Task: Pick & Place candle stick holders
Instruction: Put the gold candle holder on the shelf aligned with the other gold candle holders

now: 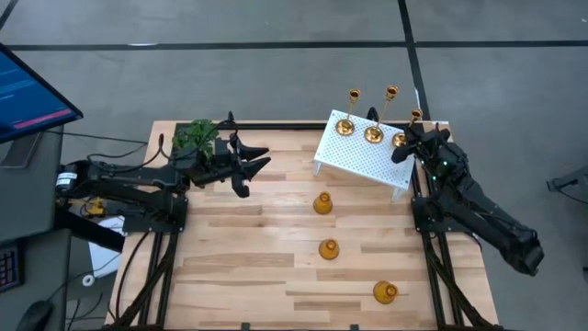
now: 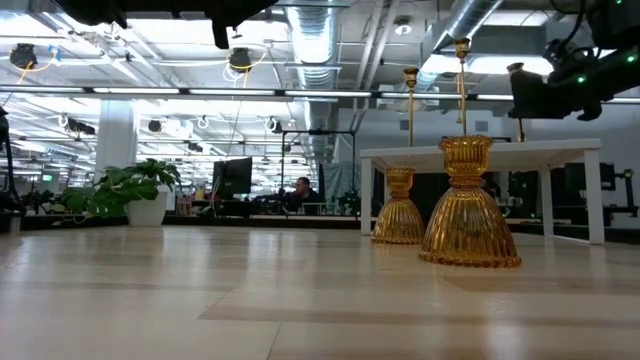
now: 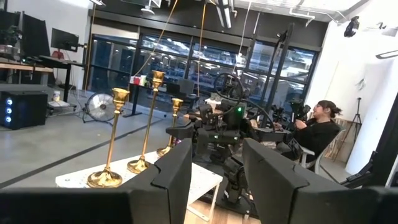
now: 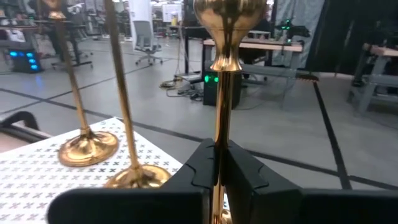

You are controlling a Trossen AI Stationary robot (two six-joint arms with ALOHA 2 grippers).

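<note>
The right gripper (image 4: 219,171) is pinching the thin stem of a tall brass stick (image 4: 222,81), which stands at the right end of the white stand (image 1: 363,158), near its edge. If the pull is not straight, this stick could tilt and hit the two other tall sticks (image 1: 348,118) beside it, or fall off. The right arm reaches from the table's right side. The left gripper (image 1: 248,165) hangs near the plant (image 1: 195,136), fingers half apart and empty. Three squat amber holders (image 1: 328,248) stand on the table.
</note>
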